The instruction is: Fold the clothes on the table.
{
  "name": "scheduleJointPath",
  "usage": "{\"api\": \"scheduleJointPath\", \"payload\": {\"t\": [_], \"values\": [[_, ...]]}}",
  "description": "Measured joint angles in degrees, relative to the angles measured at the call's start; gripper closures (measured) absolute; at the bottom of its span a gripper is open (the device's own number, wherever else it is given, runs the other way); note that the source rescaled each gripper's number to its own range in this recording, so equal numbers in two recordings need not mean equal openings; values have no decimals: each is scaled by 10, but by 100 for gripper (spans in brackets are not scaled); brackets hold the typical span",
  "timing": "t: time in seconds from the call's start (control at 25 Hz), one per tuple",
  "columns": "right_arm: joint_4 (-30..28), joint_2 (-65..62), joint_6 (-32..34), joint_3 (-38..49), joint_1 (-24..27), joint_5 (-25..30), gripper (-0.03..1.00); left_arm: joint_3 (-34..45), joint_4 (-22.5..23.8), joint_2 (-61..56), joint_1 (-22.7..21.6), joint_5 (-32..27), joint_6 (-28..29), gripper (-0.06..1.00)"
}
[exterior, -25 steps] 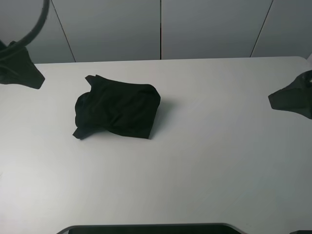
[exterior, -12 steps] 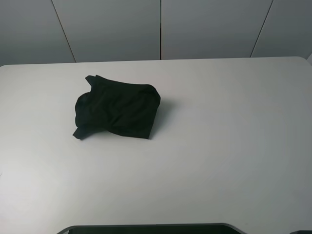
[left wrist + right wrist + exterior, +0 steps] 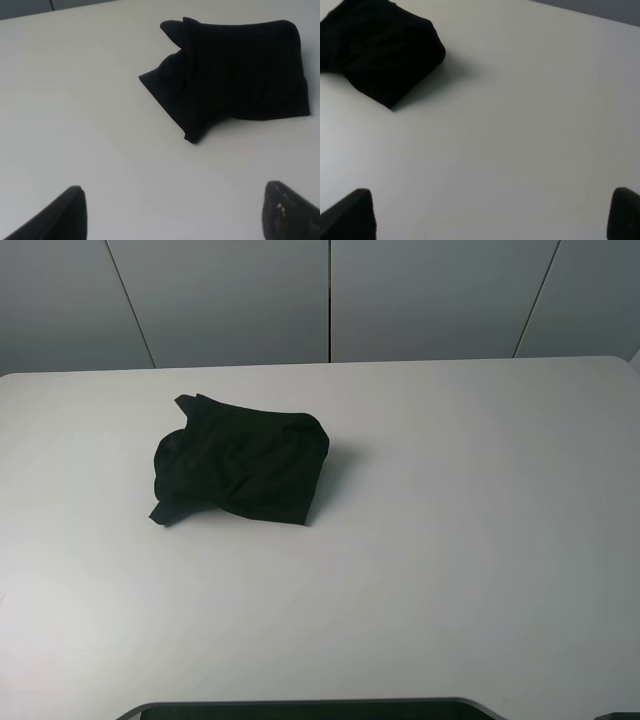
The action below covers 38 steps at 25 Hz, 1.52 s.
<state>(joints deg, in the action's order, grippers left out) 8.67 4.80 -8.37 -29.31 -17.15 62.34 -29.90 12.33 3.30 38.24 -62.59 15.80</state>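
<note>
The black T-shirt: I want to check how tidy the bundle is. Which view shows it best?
Left wrist: the T-shirt is close and whole. Exterior high shows it whole but smaller; right wrist crops it.

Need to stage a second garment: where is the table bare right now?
The table is bare across its whole right half and along the near edge in front of the T-shirt. A narrower bare strip runs left of the shirt. Only that left-centre spot is taken.

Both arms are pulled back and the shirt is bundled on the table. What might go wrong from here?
1. The black T-shirt lies bunched in uneven layers, not flat; it may count as unfolded.
2. A loose flap sticks out and may spring open.
3. Both claws, left and right, are wide open, holding nothing.
</note>
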Motion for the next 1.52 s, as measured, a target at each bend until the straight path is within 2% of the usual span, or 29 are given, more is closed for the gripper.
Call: {"api": "scheduleJointPath", "payload": {"t": [0.24,0.4,0.72,0.84,1.0,1.28,1.4,1.52], "values": [[14,-46,-2,0,0,1,-3,1,-3,-29,0,-4,-13,2],[28,-48,-5,0,0,1,-3,1,-46,-32,0,-2,-63,2],[29,-48,-9,0,0,1,-3,3,-50,-33,0,-1,-67,2],[30,-48,-9,0,0,1,-3,3,-68,-33,-5,-1,-72,2],[30,-48,-9,0,12,1,-3,3,-76,-33,-62,0,-83,2],[38,-48,-11,0,143,1,-3,3,-76,-33,-221,1,-84,2],[38,-48,-13,0,178,1,-3,3,-76,-33,-280,1,-84,2],[38,-48,-15,0,189,1,-3,3,-77,-33,-303,1,-84,2]]}}
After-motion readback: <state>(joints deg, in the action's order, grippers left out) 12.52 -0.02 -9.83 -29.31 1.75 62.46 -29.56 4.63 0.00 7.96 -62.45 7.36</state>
